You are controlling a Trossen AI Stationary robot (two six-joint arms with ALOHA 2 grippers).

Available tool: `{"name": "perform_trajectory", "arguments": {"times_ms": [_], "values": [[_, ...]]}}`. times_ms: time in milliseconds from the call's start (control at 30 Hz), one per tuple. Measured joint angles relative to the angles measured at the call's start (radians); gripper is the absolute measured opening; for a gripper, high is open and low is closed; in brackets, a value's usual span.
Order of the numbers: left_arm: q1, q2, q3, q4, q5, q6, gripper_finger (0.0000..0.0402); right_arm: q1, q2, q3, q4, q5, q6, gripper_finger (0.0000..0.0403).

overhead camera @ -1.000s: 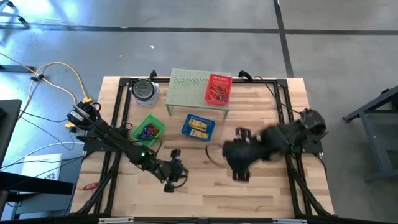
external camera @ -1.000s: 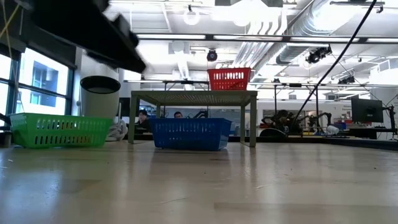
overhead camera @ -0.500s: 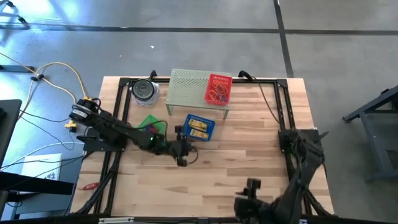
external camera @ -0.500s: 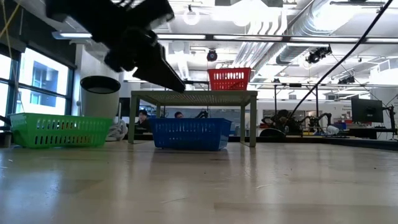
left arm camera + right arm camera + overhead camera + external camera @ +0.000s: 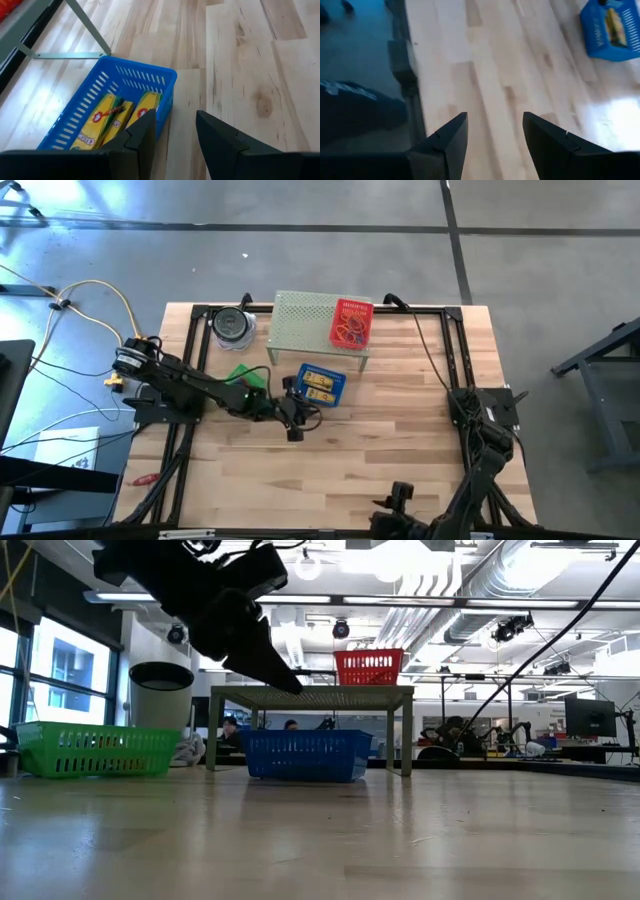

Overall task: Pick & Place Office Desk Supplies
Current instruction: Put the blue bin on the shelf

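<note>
A: High view first. Where's the left tool (image 5: 293,416)?
B: Right beside the blue basket (image 5: 319,385), on its near-left edge. Fingers apart, nothing between them. Yellow packs (image 5: 320,386) sit in that basket, so sorting is by kind; red bands (image 5: 351,332) sit in the red basket (image 5: 351,323) on the grey stand (image 5: 300,328) behind it.
A: Right tool (image 5: 392,515)?
B: Still moving at the worktop's (image 5: 400,445) near edge, well away from the blue basket, out of the way.
A: Low view?
B: Left arm hangs above the blue basket.
A: Wrist views?
B: Left: fingers (image 5: 143,131) apart, empty, by the basket's corner. Right: fingers (image 5: 450,138) apart, empty.
</note>
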Motion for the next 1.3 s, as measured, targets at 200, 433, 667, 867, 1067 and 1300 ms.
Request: {"name": "perform_trajectory", "arguments": {"times_ms": [200, 433, 667, 867, 1067, 1300], "values": [[0.005, 0.0, 0.0, 0.02, 0.019, 0.041, 0.0134, -0.004, 0.001, 0.0, 0.128, 0.001, -0.002, 0.0179], [0.054, 0.0, 0.0, 0.016, 0.193, 0.129, 0.0184, -0.005, 0.001, 0.0, 0.186, 0.001, -0.003, 0.0179], [0.13, 0.0, 0.0, 0.004, 0.204, 0.094, 0.03, -0.005, 0.001, 0.0, 0.187, 0.001, -0.004, 0.0179], [0.16, 0.0, 0.0, 0.061, 0.204, 0.083, 0.033, -0.005, 0.001, 0.0, 0.185, 0.0, -0.005, 0.0179], [0.157, 0.0, 0.0, 0.026, 0.229, 0.128, 0.033, -0.005, 0.001, 0.0, 0.183, -0.006, -0.002, 0.0169], [0.162, 0.0, 0.0, -0.052, 0.237, 0.128, 0.033, -0.005, 0.001, 0.0, 0.203, -0.008, 0.045, 0.0155]]}}
